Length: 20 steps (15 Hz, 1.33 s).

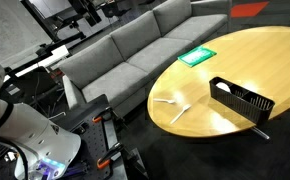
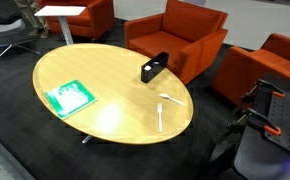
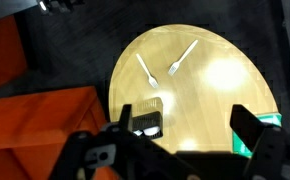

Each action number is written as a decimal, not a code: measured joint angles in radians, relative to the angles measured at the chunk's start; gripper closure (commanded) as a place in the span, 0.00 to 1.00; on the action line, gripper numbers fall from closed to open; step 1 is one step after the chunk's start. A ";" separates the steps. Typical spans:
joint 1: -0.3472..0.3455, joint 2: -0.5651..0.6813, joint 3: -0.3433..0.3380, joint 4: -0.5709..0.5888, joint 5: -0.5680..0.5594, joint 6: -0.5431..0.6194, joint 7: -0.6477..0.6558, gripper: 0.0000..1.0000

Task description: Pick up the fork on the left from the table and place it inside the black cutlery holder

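Note:
The fork (image 1: 166, 100) is a slim whitish utensil lying flat near the table (image 1: 255, 55) edge closest to the robot; it also shows in an exterior view (image 2: 160, 116) and in the wrist view (image 3: 183, 57). A near-identical whitish utensil (image 1: 181, 113) lies beside it, apart from it. The black cutlery holder (image 1: 240, 100) stands further in on the tabletop and shows in the wrist view (image 3: 148, 117). My gripper (image 3: 185, 130) is open and empty, high above the table, its dark fingers framing the holder and bare wood.
A flat green sheet (image 1: 197, 56) lies on the table's far part, away from the forks. A grey sofa (image 1: 135, 50) stands behind the table in an exterior view. Orange armchairs (image 2: 180, 35) stand close to the table's rim. Dark carpet surrounds the table.

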 measured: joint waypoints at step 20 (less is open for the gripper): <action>0.091 0.603 -0.064 -0.064 -0.127 0.604 0.514 0.00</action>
